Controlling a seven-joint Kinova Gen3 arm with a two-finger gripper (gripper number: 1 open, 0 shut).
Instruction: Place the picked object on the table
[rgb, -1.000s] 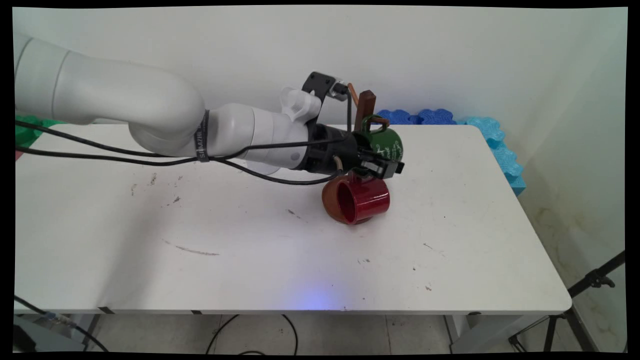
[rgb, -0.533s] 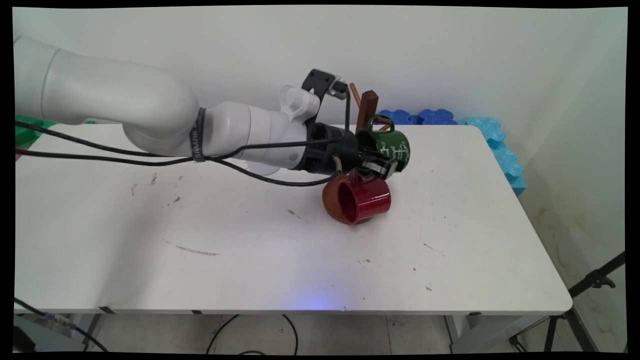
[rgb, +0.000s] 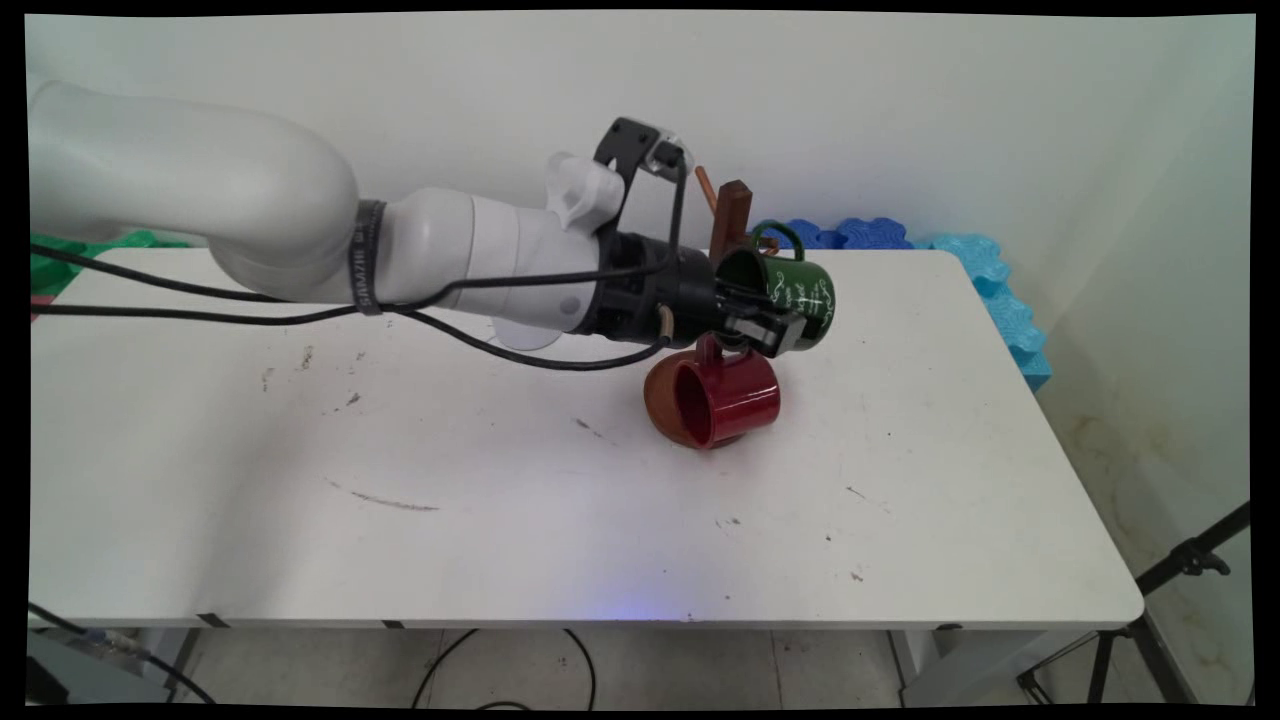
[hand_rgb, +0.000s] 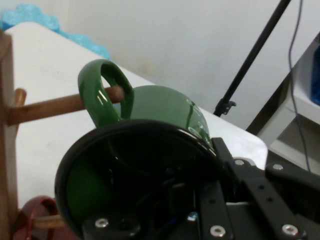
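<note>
Green glossy mug (rgb: 792, 290) with white lettering, tipped sideways, rim pinched by the gripper (rgb: 770, 325), handle looped over a peg of the wooden rack (rgb: 733, 215) near the desk's (rgb: 500, 520) far edge; red mug (rgb: 715, 400) below.

glossy green mug (hand_rgb: 165, 107), wood rack (hand_rgb: 7, 130).

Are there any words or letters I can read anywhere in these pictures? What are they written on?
White writing on the green mug held in the gripper: too small and tilted to read.
Lettering on the dark strap round the white arm: blurred and turned sideways, cannot be read.
The red mug hanging on the wooden mug rack: no writing shows.
The hand view shows no text.
</note>
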